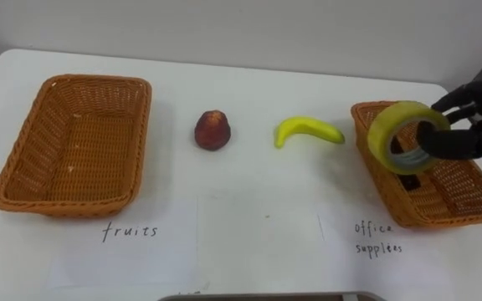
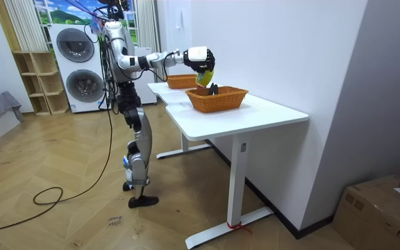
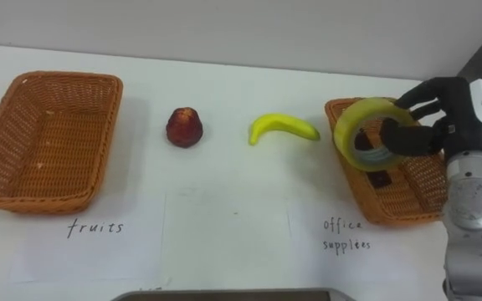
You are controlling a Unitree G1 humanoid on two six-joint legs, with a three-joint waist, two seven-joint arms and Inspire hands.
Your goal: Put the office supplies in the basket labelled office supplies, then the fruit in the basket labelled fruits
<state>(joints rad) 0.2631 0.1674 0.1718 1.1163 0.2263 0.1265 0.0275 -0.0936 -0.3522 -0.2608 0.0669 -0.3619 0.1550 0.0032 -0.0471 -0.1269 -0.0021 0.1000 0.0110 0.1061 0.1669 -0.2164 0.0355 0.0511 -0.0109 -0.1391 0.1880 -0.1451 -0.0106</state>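
My right hand point(image 1: 460, 139) point(image 3: 438, 125) is shut on a yellow roll of tape point(image 1: 382, 134) point(image 3: 349, 130), holding it tilted just above the office-supplies basket point(image 1: 425, 222) point(image 3: 392, 219) at the table's right. A dark item point(image 1: 408, 181) lies inside that basket. A red fruit point(image 1: 212, 130) and a banana point(image 1: 308, 131) lie on the white table between the baskets. The fruits basket point(image 1: 74, 84) stands at the left with nothing in it. In the room view I stand at the table's end with the arm stretched out, hand point(image 2: 201, 58) over the basket point(image 2: 217, 98).
Paper labels reading "fruits" point(image 1: 130, 232) and "office supplies" point(image 1: 378, 237) lie in front of their baskets. The table point(image 1: 249, 234) is white, with its near edge at the bottom of the eye views. Washing machines point(image 2: 82, 69) stand behind me.
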